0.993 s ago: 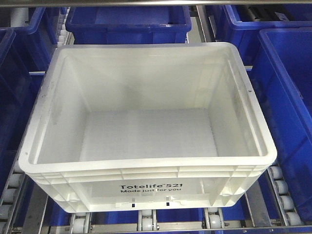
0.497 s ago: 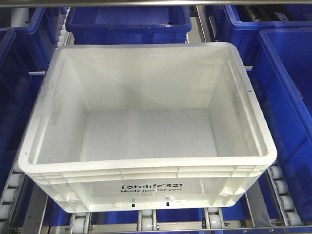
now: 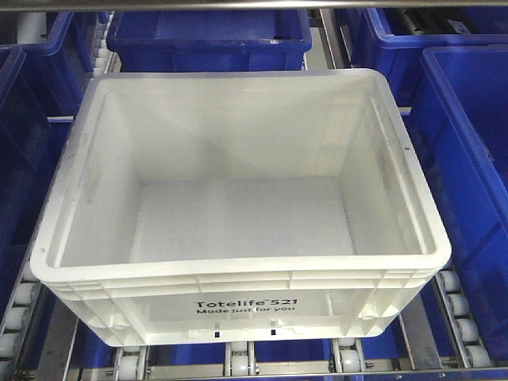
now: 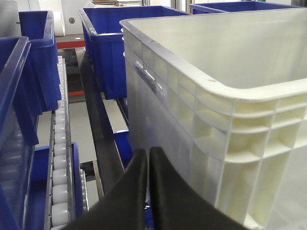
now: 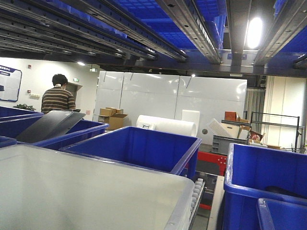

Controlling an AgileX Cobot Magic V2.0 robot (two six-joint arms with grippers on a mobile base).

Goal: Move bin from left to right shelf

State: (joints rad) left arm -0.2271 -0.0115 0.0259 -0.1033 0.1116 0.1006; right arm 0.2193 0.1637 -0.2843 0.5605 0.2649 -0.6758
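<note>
The white bin (image 3: 238,190) fills the centre of the front-facing view, sitting upright and empty on the roller tracks (image 3: 238,361) of a shelf, its front wall with the black "Totelife 521" print (image 3: 247,305) facing the lower edge of the frame. Dark blue bins flank it: one above it at the top centre (image 3: 208,36), one at the upper right (image 3: 421,40), one along the right edge (image 3: 476,159), and more on the left edge (image 3: 20,143). In the left wrist view the left gripper (image 4: 147,160) rises from the bottom centre of the frame, its two black fingers (image 4: 132,191) pressed together with only a thin seam between them, grasping nothing; it sits just beside the bin's ribbed corner (image 4: 225,139), near it but not touching as far as can be seen. A white roller track (image 4: 60,163) runs along the lower left. The right wrist view looks across the bin's rim (image 5: 96,165) at the bottom left toward more blue bins (image 5: 139,146), with a person in a striped shirt (image 5: 57,96) at the left edge in the background; the right gripper itself is out of frame, so its jaws cannot be judged.
</note>
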